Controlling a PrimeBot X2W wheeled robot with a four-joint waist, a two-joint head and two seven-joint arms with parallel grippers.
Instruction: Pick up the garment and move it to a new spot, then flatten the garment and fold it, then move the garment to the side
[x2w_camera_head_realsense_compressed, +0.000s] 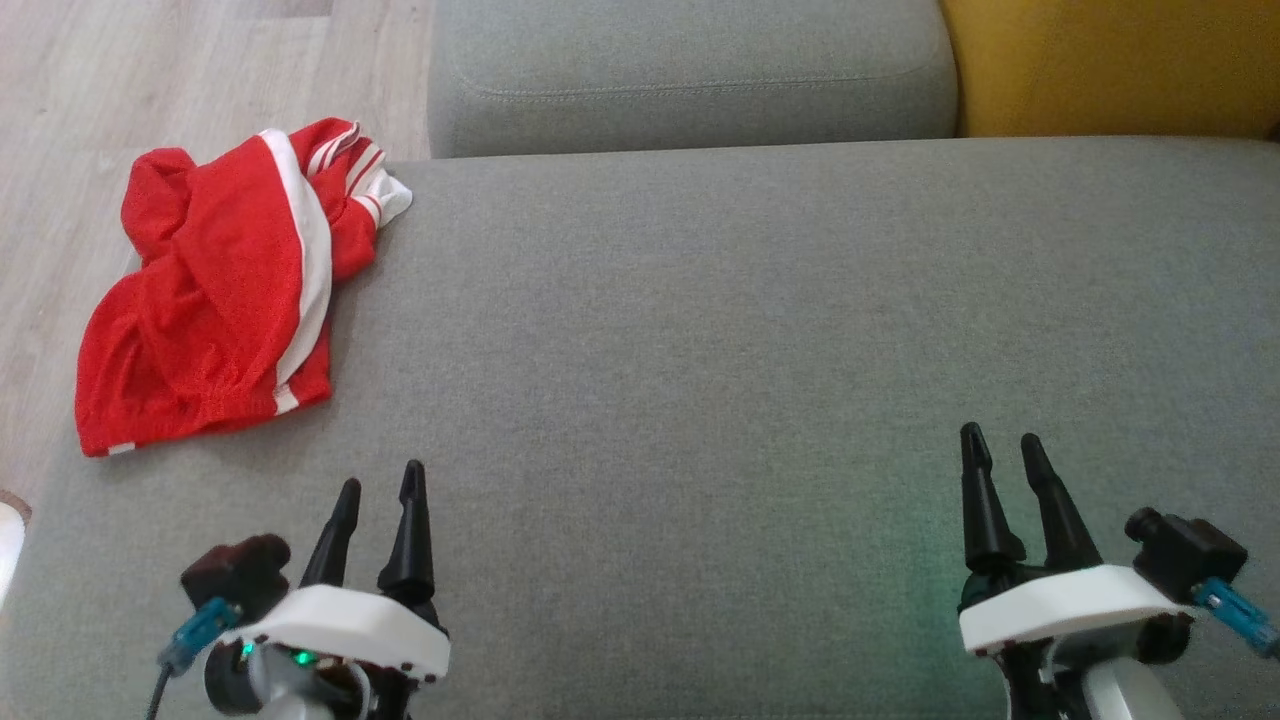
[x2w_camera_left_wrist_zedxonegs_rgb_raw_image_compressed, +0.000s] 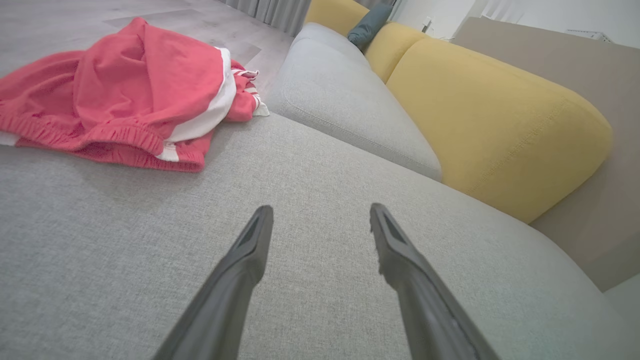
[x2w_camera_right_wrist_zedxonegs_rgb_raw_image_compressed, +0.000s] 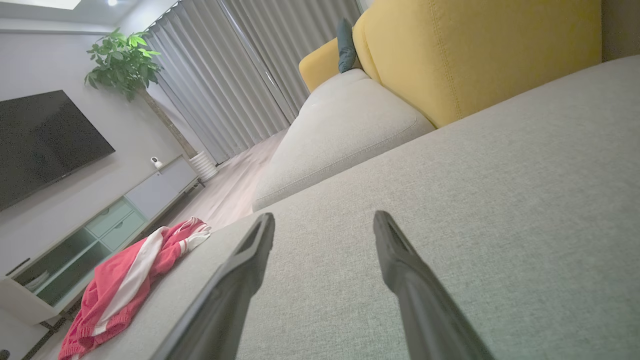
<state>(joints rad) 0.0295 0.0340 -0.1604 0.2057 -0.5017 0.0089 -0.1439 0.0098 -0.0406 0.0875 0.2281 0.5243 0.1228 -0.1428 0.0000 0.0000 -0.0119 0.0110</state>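
Well, the red garment (x2w_camera_head_realsense_compressed: 215, 300) lies crumpled at the far left corner of the grey sofa seat (x2w_camera_head_realsense_compressed: 700, 330), its outer edge drooping toward the wooden floor (x2w_camera_head_realsense_compressed: 90, 120). The left gripper (x2w_camera_head_realsense_compressed: 381, 477) hovers over the near cushion just short of it, jaws released and spread. Over on the other side, the right gripper (x2w_camera_head_realsense_compressed: 1000, 436) hangs well apart from the garment, jaws likewise wide, gripping nothing.
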